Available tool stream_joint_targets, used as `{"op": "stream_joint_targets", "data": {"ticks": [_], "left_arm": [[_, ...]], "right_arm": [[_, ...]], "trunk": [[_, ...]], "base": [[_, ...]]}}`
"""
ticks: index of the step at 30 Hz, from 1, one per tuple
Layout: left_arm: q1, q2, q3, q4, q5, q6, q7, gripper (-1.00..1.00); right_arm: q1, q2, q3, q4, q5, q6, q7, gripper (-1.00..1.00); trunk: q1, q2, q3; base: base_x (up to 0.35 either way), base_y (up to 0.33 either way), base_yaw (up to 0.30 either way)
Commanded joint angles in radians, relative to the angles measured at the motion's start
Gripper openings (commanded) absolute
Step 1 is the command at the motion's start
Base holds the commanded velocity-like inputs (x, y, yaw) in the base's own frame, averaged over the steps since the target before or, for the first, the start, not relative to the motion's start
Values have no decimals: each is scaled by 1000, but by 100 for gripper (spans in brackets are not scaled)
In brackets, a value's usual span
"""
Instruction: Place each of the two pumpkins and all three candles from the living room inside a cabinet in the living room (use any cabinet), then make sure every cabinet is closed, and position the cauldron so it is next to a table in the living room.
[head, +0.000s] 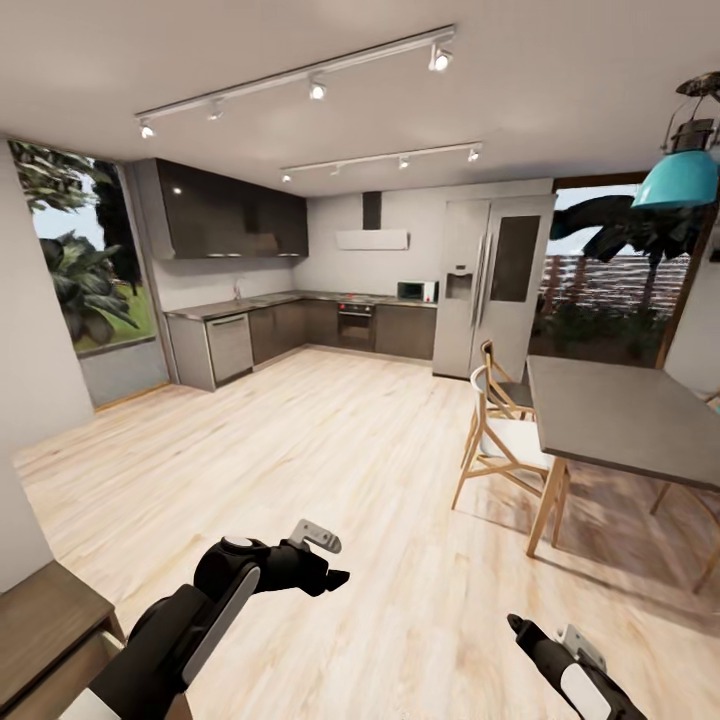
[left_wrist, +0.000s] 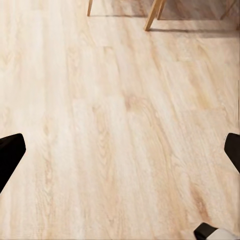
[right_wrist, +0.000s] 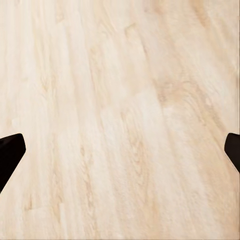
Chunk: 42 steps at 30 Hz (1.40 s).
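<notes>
In transit, open-plan kitchen and dining area; progress can't be judged from here.

Left gripper (head: 335, 578) at 7 o'clock and right gripper (left_wrist: 212, 233) at 5 o'clock both hang over bare wood floor (head: 330, 450), fingers spread wide, holding nothing. Dining table (head: 625, 415) with chairs at 3 o'clock, kitchen units at 12. A dark brown wood top (head: 45, 610) at 8 o'clock, possibly the cabinet. Pumpkins, candles, cauldron: whereabouts unknown, so likely all to do.

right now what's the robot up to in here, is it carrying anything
Nothing is being carried. Both hands are open and empty over the bare wood floor: the left hand and the right hand. The robot faces a kitchen, with a grey dining table and chairs on its right. It seems to be in transit.
</notes>
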Motion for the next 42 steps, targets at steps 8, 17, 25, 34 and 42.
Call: {"op": "stream_joint_targets", "data": {"ticks": [8,17,25,34,42], "left_arm": [[-1,1,-1,0,-1,4,-2,100],[-1,1,0,0,-2,4,-2,100],[-1,1,0,3,-2,3,-1,100],[-2,0,0,25,0,3,-1,100],[-2,0,0,28,0,2,0,100]], "right_arm": [[-1,1,-6,-1,-4,6,5,100],[-1,1,-4,-1,-5,6,5,100],[-1,3,-2,-1,-7,6,-3,100],[-1,5,-2,-1,-5,5,-7,100],[-1,4,-3,-1,-4,3,-7,100]], "trunk": [[-31,55,18],[-65,118,40],[-96,174,58],[-130,237,80],[-161,293,105]], "base": [[0,0,-260],[0,0,-250],[0,0,-204],[0,0,-106],[0,0,-6]]}}
